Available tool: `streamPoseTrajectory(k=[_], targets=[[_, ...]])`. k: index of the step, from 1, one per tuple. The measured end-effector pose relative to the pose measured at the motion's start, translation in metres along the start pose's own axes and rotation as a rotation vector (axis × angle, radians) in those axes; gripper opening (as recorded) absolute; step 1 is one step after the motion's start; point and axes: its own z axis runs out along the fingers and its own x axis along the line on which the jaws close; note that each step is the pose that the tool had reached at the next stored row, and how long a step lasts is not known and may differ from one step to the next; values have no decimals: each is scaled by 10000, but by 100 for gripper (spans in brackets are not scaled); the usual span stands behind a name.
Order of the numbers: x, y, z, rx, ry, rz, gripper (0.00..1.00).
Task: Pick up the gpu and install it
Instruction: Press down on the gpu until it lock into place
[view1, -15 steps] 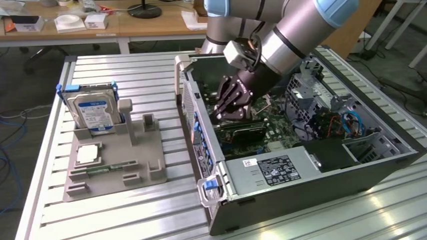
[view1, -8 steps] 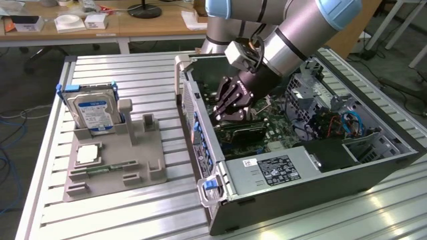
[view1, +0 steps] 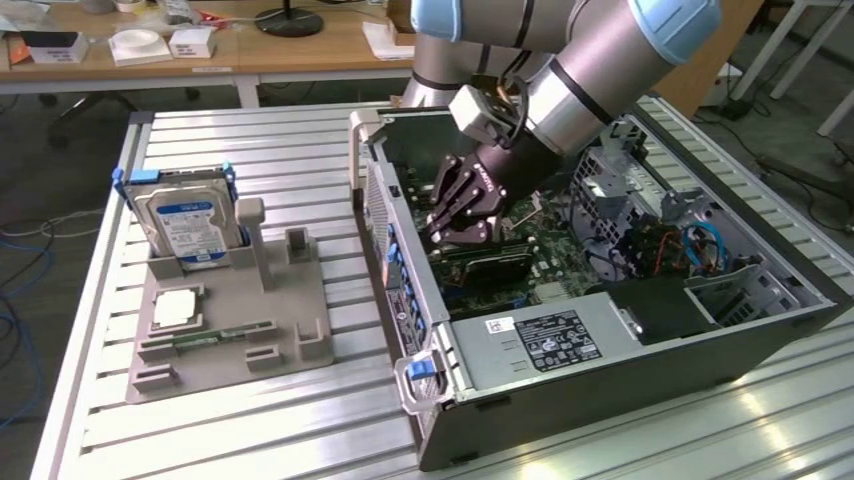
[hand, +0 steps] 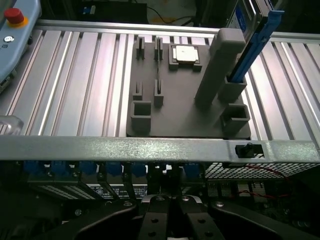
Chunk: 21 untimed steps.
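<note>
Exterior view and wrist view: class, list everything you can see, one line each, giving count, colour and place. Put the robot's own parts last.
Computer case: one, dark grey, open, on the exterior view's right of the table.
Graphics card: one, dark, inside the case under the gripper.
Parts holder: one, grey, on the table beside the case.
Hard drive: one, silver with blue-white label, upright in the holder.
Processor chip: one, pale, flat in the holder.
Memory stick: one, green, in the holder.
Table: one, silver, slatted.
Gripper: one, black, shut, inside the case.

One hard drive (view1: 187, 222), one grey holder tray (view1: 227, 330), one computer case (view1: 641, 350).
</note>
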Motion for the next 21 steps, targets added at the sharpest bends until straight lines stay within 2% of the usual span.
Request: streamPoseTrajectory(k=[3,6,10,21], targets=[[1,-17,24,-16,-4,-10,10],[-1,-54,14,-5,-26,-26,10],[-1,-102,-27,-66,-9,-11,10],[50,-163,-12,-200,10,-29,10]])
